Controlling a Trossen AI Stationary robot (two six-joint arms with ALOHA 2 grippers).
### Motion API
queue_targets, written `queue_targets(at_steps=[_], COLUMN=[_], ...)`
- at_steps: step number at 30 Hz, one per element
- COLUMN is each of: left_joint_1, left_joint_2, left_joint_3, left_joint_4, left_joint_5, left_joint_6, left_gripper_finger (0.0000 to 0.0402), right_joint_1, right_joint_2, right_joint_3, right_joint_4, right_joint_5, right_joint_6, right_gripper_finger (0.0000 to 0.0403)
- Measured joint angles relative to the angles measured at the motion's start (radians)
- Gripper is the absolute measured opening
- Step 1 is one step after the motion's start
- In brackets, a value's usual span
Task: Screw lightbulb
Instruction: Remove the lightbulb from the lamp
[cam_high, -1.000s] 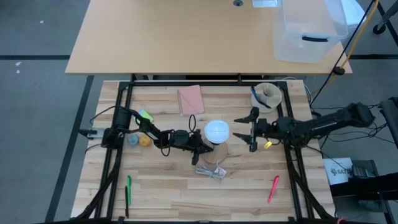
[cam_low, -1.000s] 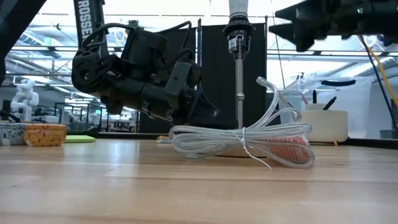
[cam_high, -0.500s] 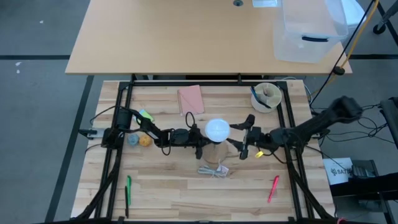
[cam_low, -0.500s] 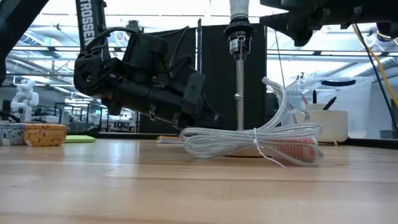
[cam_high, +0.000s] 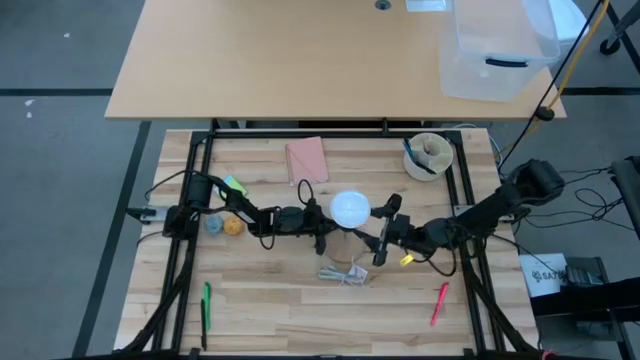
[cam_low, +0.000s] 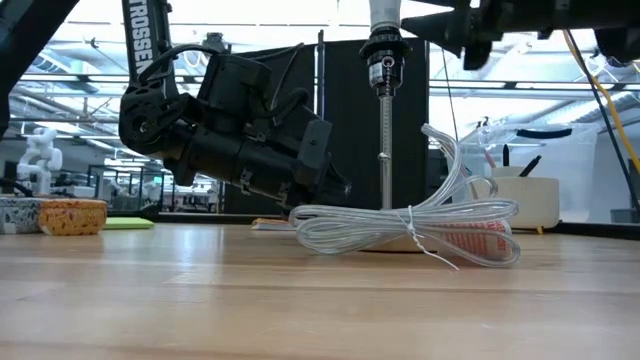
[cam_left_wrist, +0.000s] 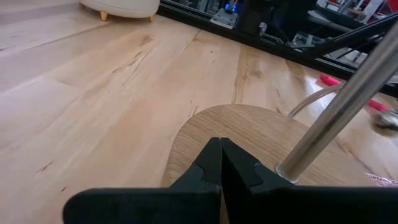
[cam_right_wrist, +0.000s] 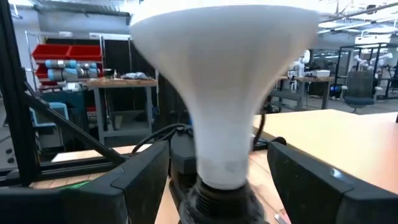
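Observation:
The white lightbulb (cam_high: 350, 209) sits upright in the black socket (cam_low: 384, 45) on top of a lamp's metal rod (cam_low: 384, 130). The rod rises from a round wooden disc (cam_left_wrist: 249, 137) that lies flat on the table. My left gripper (cam_high: 325, 232) comes in low from the table's left and is shut, its tips at the disc beside the rod. My right gripper (cam_high: 383, 230) comes from the right at bulb height and is open. Its fingers (cam_right_wrist: 137, 174) stand on either side of the bulb's neck (cam_right_wrist: 224, 143) without touching it. My left gripper rests its shut fingertips (cam_left_wrist: 221, 149) on the top of the wooden disc (cam_left_wrist: 205, 127), close to the foot of the metal rod (cam_left_wrist: 292, 168). The fingers slant down from the table's left. The disc lies flat on the table.
A tied coil of clear cord (cam_low: 410, 225) lies in front of the lamp. A pink notebook (cam_high: 306, 160) and a cup of pens (cam_high: 428, 155) stand farther back. Small objects (cam_high: 225, 222) sit at the left, and a green marker (cam_high: 206, 305) and a pink pen (cam_high: 438, 303) near the front.
My right gripper has swung toward the table's left and slightly nearer, turning, until its open fingers stand around the bulb's neck. My left gripper has turned a little at the wrist while staying at the disc. The cord coil has slid slightly.

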Motion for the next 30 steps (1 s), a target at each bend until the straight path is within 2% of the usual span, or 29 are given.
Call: queue_targets(at_steps=[3,8,13,17,23,30], left_joint_1=[0.0,0.0,0.0,0.0,0.0,0.0], left_joint_2=[0.0,0.0,0.0,0.0,0.0,0.0], left_joint_3=[0.0,0.0,0.0,0.0,0.0,0.0], left_joint_4=[0.0,0.0,0.0,0.0,-0.001,-0.006], left_joint_5=[0.0,0.0,0.0,0.0,0.0,0.025], left_joint_6=[-0.005,-0.006,-0.006,-0.005,-0.004,0.003], left_gripper_finger=[0.0,0.0,0.0,0.0,0.0,0.0], right_joint_1=[-0.002,-0.003,-0.017,-0.035,-0.04,-0.066], right_joint_2=[0.037,0.081,0.096,0.096,0.096,0.091], right_joint_3=[0.044,0.085,0.125,0.136,0.136,0.136], right_joint_4=[-0.018,-0.021,-0.026,-0.054,-0.076,-0.12], right_joint_5=[0.009,0.093,0.096,0.098,0.089,-0.006], right_joint_6=[-0.014,-0.01,-0.009,0.017,0.033,0.044], right_gripper_finger=[0.0265,0.0265,0.0259,0.0226,0.0142,0.0139])
